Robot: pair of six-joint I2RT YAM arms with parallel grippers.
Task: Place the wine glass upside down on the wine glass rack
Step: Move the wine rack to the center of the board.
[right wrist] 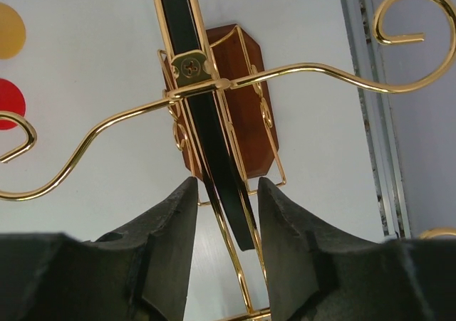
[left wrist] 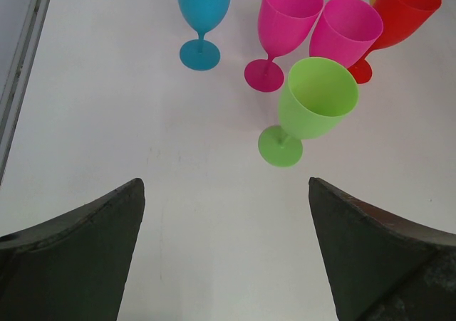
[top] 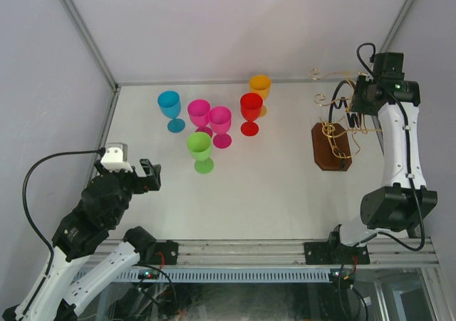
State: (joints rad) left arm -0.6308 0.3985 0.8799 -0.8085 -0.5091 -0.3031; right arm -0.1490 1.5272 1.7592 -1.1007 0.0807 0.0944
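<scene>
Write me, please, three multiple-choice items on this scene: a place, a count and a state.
1. Where does the gold wire glass rack on its brown wooden base stand? A. by the right arm B. by the left arm C. among the glasses
2. How many coloured plastic wine glasses stand on the white table? A. four B. six C. eight
3. How is the left pincer? A. open, empty B. shut on a glass C. shut on the rack
Answers: 1 A, seen beside that arm; 2 B, blue, two pink, red, orange, green; 3 A, fingers wide apart, nothing between.
</scene>
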